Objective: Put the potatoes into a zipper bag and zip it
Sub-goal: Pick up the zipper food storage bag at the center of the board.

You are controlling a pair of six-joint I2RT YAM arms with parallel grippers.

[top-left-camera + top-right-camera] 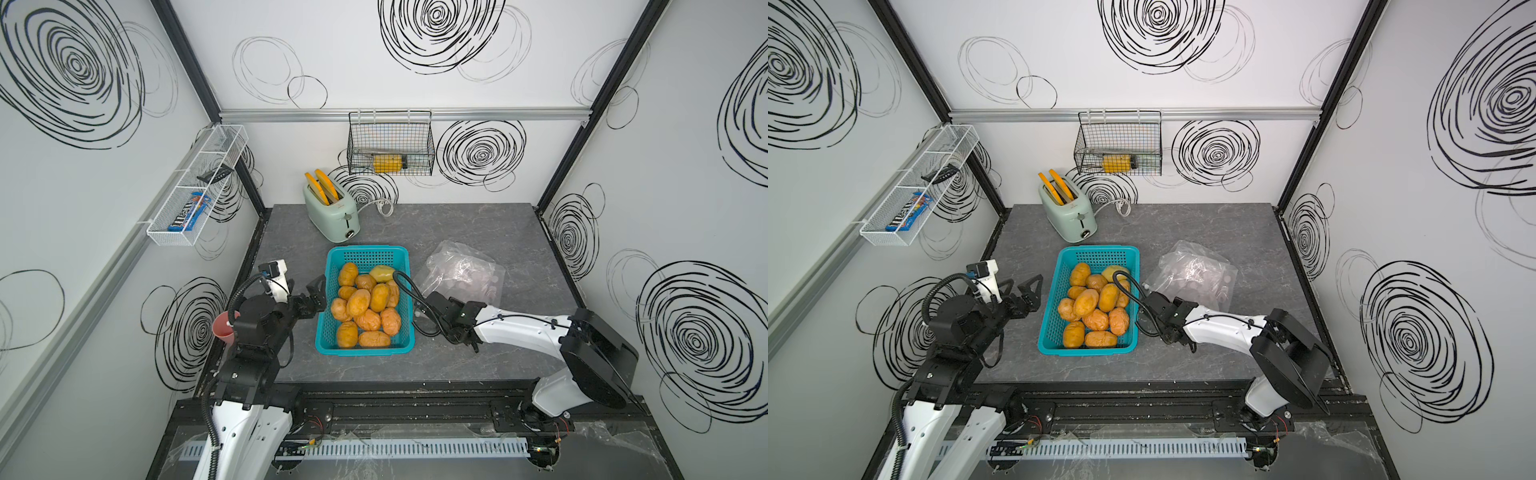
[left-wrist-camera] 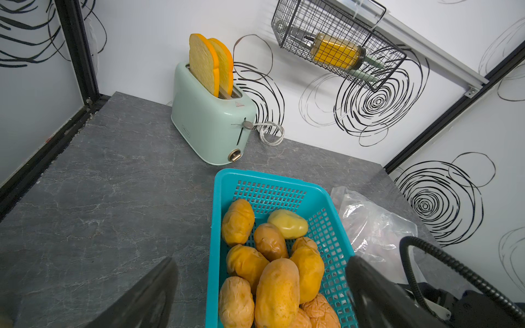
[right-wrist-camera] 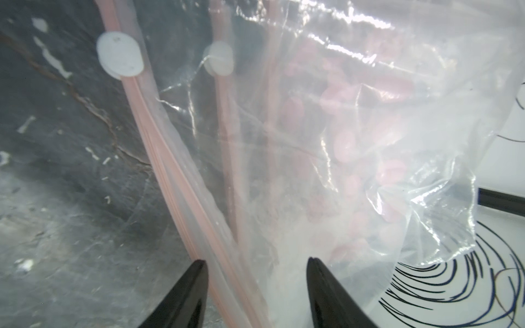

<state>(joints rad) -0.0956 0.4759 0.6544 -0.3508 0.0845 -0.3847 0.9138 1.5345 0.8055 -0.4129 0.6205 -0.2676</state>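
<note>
Left pincer point(image 1: 318, 295) is wide apart and holds nothing, just beside the blue basket point(image 1: 365, 250). Right pincer point(image 3: 255, 264) has its two tips apart, with the pink zip edge of the zipper bag point(image 1: 461, 272) between them. On the grey table point(image 1: 478, 224), the blue basket holds the potatoes point(image 1: 368, 307), with one pale yellow potato point(image 1: 382, 272) among them. The see-through bag lies crumpled beside the basket, on the right. A long white wire tray point(image 1: 195, 187) on the wall holds a candy pack point(image 1: 189, 212). A black wire basket point(image 1: 390, 143) holds a yellow bottle point(image 1: 388, 163). Two toast slices point(image 2: 204, 62) stand in the green toaster point(image 1: 332, 212). Pink blobs show through the bag, too blurry to name. A black cable point(image 1: 411, 291) covers part of some potatoes. A pink cup point(image 1: 222, 330) is half hidden behind the left arm.
</note>
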